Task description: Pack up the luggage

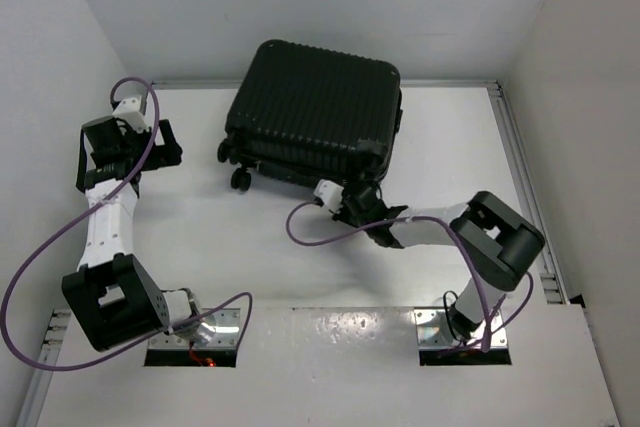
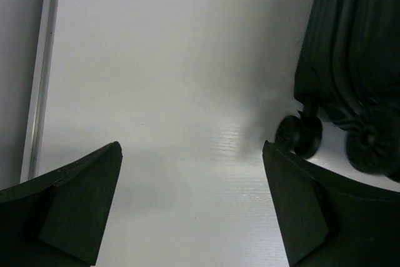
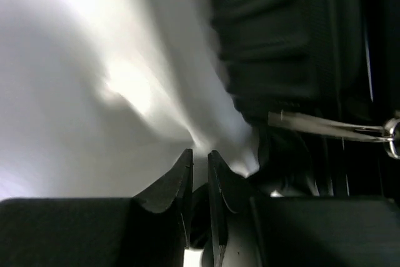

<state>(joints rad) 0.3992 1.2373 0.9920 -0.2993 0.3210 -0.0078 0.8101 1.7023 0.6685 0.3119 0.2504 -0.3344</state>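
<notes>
Top external view: the luggage (image 1: 315, 107) lies ribbed shell up at the far middle of the worktop (image 1: 200, 237), its far edge seen across the far rail (image 1: 200, 84) and its wheels (image 1: 240, 177) at the near-left corner. Bare worktop is noted to the left of the luggage, to its right up to the side rail (image 1: 515, 147), and in front towards the arm bases. White walls enclose the far and lateral sides. The left pincer (image 1: 165, 142) is held released, fingers wide apart, well left of the luggage, high over the bare white surface. The right pincer (image 1: 352, 197) is set at the near edge of the luggage, clenched to a narrow slit; nothing is made out between its fingers (image 3: 181, 179), and contact with the shell cannot be told.
</notes>
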